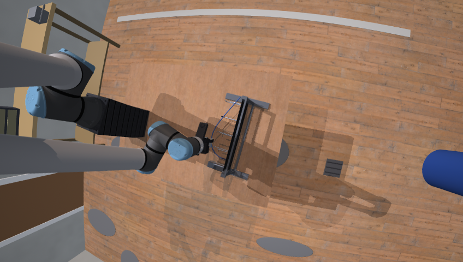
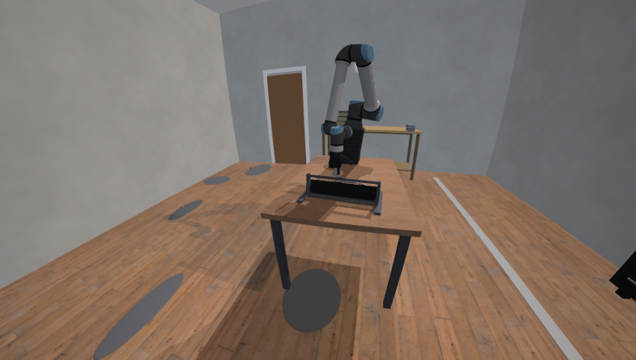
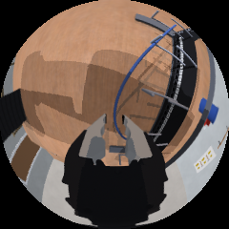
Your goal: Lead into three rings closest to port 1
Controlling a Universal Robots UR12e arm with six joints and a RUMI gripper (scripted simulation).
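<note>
The rack (image 1: 237, 129) (image 2: 343, 188) (image 3: 189, 78) stands upright on its feet on the table. The blue lead (image 1: 212, 132) (image 3: 115, 102) bows out from the rack's port side in a wide arc, from one end region to the other. It crosses the outer end of a steel ring (image 1: 229, 118) near the far end in the wrist view. Farther along, it passes outside the tips of another ring (image 3: 164, 96). My gripper (image 1: 211, 141) (image 2: 338, 171) (image 3: 114, 114) is slightly open at the arc's outermost part, with the lead running between its fingertips in the wrist view. Port numbers and the plug are too small to read.
The wooden table (image 1: 146, 77) (image 2: 285, 209) carries the rack near one end. The rack's grey feet (image 1: 230, 96) (image 1: 215, 165) stick out toward my arm's side. A blue cylinder (image 1: 445, 172) is off beyond the table. A workbench (image 2: 388, 130) stands behind the arm.
</note>
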